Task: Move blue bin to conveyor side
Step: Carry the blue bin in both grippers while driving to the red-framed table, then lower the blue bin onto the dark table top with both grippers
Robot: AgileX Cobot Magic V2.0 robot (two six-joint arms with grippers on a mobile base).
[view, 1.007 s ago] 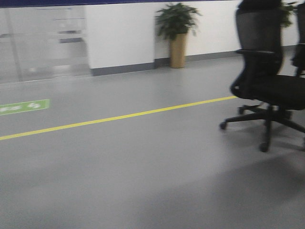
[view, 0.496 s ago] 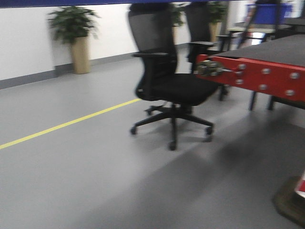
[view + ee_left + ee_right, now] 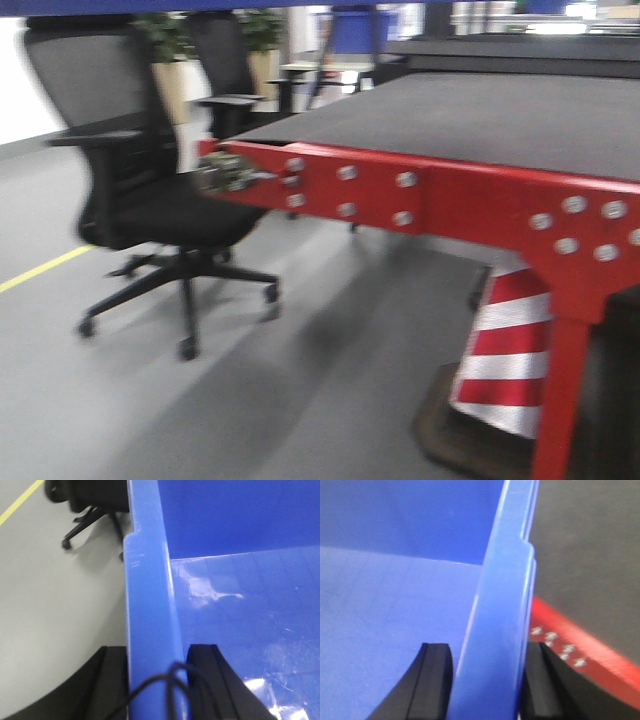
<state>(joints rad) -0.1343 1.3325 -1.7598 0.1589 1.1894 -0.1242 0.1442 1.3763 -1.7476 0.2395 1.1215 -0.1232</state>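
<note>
From where I stand, no writing can be read: the blue bin (image 3: 150,605), the red conveyor frame (image 3: 450,200) and the striped cone (image 3: 505,350) show no legible lettering.

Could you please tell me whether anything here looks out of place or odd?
Nothing looks spilled or damaged. One oddity: a striped cone stands under the conveyor's red frame, beside its leg. The left gripper and right gripper each clasp the rim of the blue bin.
</note>
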